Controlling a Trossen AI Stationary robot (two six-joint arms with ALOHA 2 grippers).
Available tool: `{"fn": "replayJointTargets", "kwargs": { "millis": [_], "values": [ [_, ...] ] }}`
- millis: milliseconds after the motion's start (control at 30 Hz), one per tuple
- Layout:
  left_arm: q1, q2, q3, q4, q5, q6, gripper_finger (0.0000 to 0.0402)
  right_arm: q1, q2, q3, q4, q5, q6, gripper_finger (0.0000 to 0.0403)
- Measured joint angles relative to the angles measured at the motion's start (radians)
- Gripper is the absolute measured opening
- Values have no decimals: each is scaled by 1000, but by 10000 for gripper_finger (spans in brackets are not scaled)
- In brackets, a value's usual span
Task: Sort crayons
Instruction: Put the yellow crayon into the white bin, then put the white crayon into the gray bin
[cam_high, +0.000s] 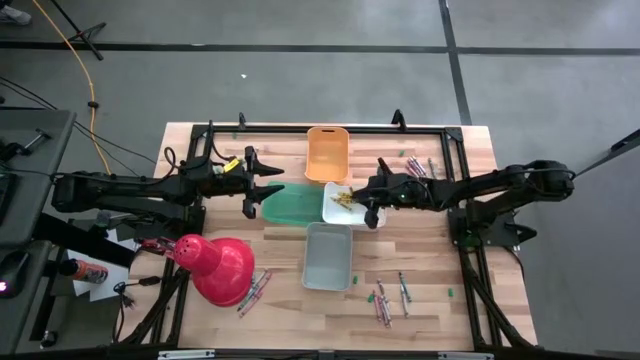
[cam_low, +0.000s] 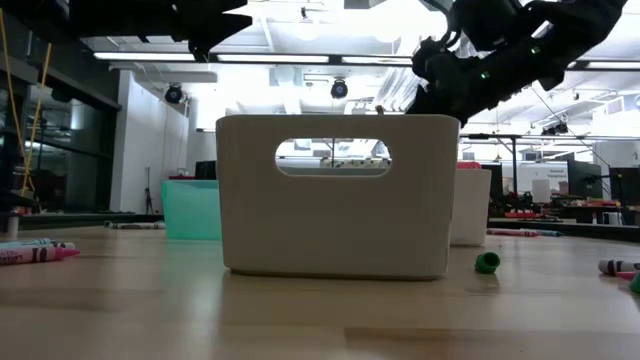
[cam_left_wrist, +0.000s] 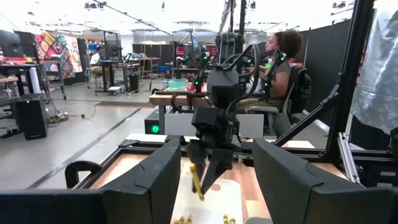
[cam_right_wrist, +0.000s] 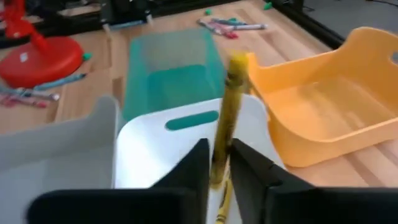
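A: Right tool pinches a yellow crayon near its lower end, upright over the white bin.
B: Light, stiff, waxy-slick; snaps easily. Better held mid-shaft.
A: Left tool waits wide, by the green bin.

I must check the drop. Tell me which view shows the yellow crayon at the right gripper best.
Right wrist view: the yellow crayon stands large between the right gripper fingers over the white bin. Left wrist view shows it small; high and low views barely show it.
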Motion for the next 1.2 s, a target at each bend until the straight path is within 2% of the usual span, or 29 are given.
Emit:
{"fn": "replayJointTargets", "kwargs": {
  "millis": [200, 367, 600, 1200],
  "values": [
    [0, 0, 0, -20, 0, -6, 186, 19, 0, 0, 1, -4, -20, 138],
    [0, 0, 0, -23, 0, -6, 186, 40, -4, 46, 1, -9, -92, 170],
    [0, 0, 0, -47, 0, -6, 186, 89, -5, 136, 4, -9, -188, 176],
    [0, 0, 0, -46, -1, -6, 186, 111, -5, 140, -24, -8, -214, 177]
  ]
}}
